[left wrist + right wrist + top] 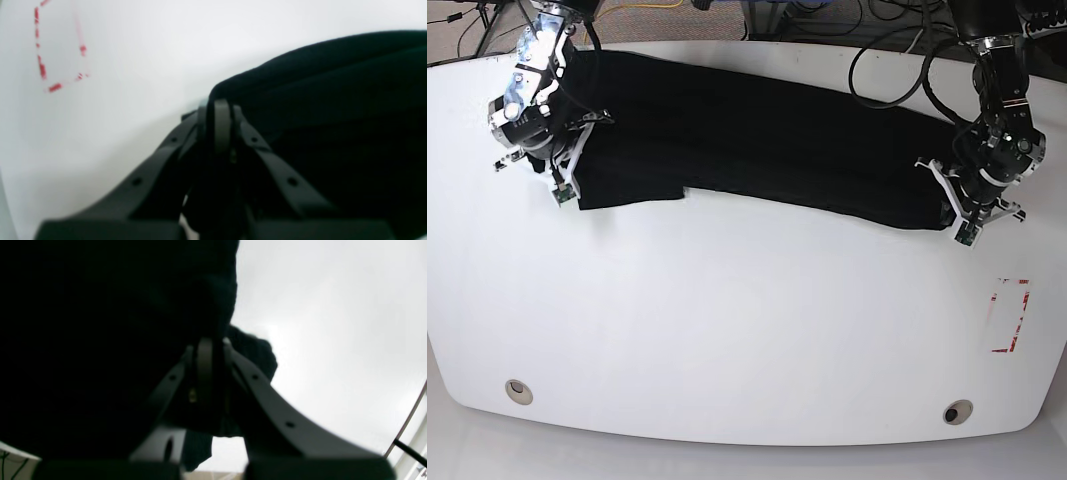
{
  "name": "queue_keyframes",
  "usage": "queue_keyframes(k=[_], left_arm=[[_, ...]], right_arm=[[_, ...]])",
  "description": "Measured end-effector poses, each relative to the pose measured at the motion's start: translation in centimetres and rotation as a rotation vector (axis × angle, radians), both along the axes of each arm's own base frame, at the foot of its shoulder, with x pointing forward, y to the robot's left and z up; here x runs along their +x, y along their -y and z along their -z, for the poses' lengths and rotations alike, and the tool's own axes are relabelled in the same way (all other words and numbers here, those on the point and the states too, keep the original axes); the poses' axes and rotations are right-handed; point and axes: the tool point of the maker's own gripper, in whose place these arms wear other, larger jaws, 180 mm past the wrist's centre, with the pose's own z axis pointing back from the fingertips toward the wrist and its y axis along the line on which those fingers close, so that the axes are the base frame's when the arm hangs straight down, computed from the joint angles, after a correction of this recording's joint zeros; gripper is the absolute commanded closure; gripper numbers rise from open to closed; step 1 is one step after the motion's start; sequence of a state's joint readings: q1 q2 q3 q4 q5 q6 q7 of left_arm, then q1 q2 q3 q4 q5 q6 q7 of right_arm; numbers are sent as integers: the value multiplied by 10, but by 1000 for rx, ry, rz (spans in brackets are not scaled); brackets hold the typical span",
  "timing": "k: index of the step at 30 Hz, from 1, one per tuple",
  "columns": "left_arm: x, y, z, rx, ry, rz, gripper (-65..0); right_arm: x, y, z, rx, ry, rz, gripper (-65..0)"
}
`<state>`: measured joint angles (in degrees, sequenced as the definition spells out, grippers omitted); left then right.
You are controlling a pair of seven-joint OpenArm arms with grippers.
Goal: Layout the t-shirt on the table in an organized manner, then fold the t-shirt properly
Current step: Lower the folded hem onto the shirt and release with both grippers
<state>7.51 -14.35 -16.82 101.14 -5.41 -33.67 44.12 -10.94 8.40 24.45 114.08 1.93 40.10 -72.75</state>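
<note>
T-shirt [757,140] at far table [747,330] edge.

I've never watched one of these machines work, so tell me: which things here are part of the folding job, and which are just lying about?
Part of the job:
- black cotton t-shirt
- large white glossy table
- left pincer, shut on the shirt
- right pincer, shut on the shirt

Just there:
- red-and-white tape mark
- two round grommet holes
- black cables

base overhead, wrists close on t-shirt [757,140]
</note>
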Motion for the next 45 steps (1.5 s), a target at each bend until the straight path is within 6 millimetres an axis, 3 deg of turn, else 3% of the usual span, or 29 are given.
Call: queue_keyframes(k=[8, 19, 22, 24, 26, 27, 28, 32, 36, 41, 45], left_arm=[[-18, -13, 10, 37, -52, 11, 0], [-38, -14, 24, 45, -105, 20, 0], [-41, -19, 24, 62, -114, 24, 0], [-42, -20, 25, 64, -117, 24, -4], [-42, -20, 25, 65, -119, 26, -68], [-43, -19, 26, 68, -122, 33, -90], [-44, -20, 26, 72, -125, 34, -150], [-46, -20, 27, 88, -136, 54, -346], [-45, -21, 27, 91, -136, 54, -482], [-44, -20, 24, 93, -127, 56, -468], [-35, -20, 1, 106, -57, 55, -469]], right_arm=[[-21, 0, 9, -2, -53, -1, -6], [-48, 0, 21, -3, -123, -7, -10], [-51, -3, 23, 7, -127, -10, -60], [-54, -4, 25, 9, -135, -11, -159], [-56, -3, 25, 1, -144, -9, -290], [-57, -2, 26, -3, -149, -6, -323], [-57, 0, 25, -8, -150, -4, -411], [-60, 5, 25, -25, -156, 5, -568], [-60, 6, 25, -27, -156, 4, -575], [-41, 6, 16, -12, -76, 3, -541], [-25, 12, 3, 42, 13, 50, -523]])
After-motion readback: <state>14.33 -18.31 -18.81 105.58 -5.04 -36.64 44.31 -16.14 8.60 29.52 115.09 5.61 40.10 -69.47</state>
